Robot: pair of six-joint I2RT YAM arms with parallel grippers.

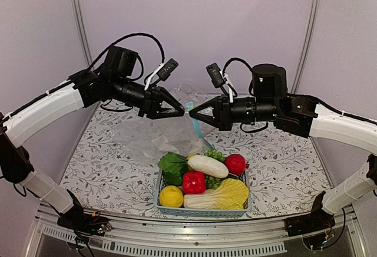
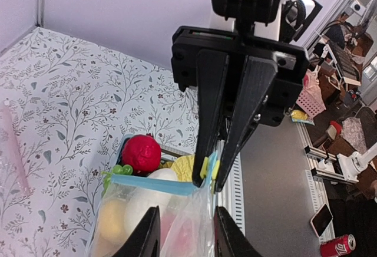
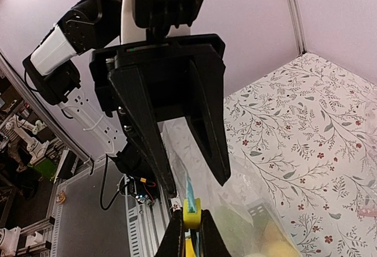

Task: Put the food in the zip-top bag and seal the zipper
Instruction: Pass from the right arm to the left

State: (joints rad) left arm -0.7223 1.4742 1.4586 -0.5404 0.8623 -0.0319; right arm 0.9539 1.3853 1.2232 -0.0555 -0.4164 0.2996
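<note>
The floral-patterned table bears a basket and, just behind it, the zip-top bag's crumpled bottom.

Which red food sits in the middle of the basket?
The red pepper, lumpy and glossy. The other red one, the round fruit, sits at the basket's far right corner.

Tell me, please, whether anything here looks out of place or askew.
The bag lies crumpled behind the basket, its mouth lifted by the right gripper, shut on the zipper, so the strip hangs steeply tilted. The left gripper stands open around the film. All the food sits in the basket.
</note>
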